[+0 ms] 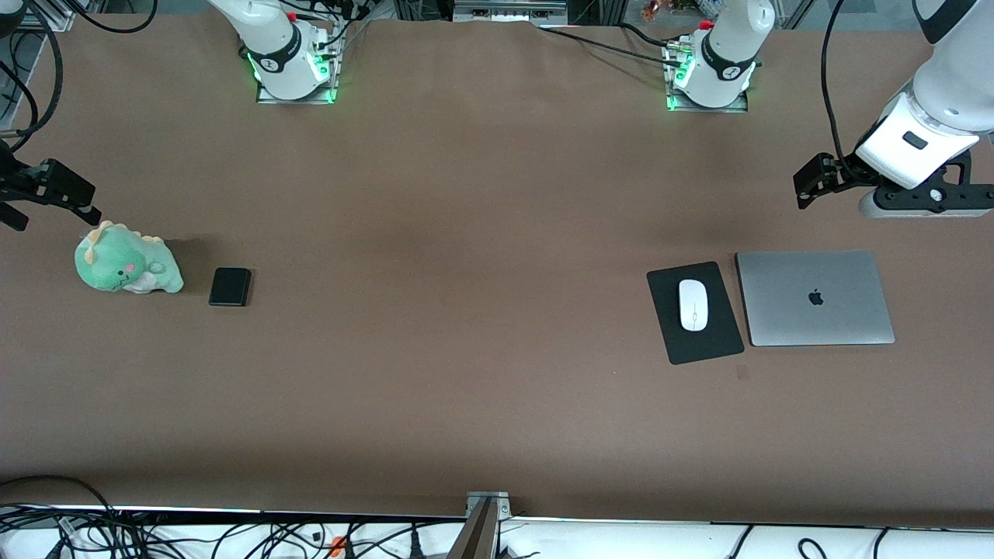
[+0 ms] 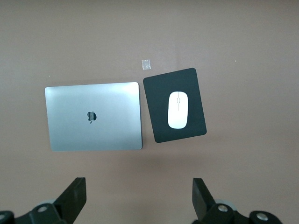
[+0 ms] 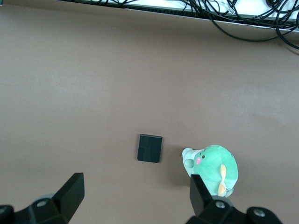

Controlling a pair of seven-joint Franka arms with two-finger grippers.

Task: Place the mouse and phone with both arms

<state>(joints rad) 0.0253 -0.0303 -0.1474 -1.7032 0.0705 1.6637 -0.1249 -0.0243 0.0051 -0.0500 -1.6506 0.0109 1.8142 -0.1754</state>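
Observation:
The white mouse (image 1: 693,304) lies on a black mouse pad (image 1: 703,345) at the left arm's end of the table, and shows in the left wrist view (image 2: 178,109). The black phone (image 1: 230,286) lies flat on the table at the right arm's end, beside a green plush toy, and shows in the right wrist view (image 3: 150,148). My left gripper (image 1: 811,185) hangs open and empty over bare table by the laptop, its own view (image 2: 139,196) showing both fingers wide apart. My right gripper (image 1: 66,194) hangs open and empty over the table by the plush toy, also seen in its own view (image 3: 135,193).
A closed silver laptop (image 1: 814,297) lies beside the mouse pad. A green plush dinosaur (image 1: 124,266) sits beside the phone. A small tape patch (image 1: 742,372) is nearer the front camera than the pad. Cables run along the table's front edge (image 3: 243,18).

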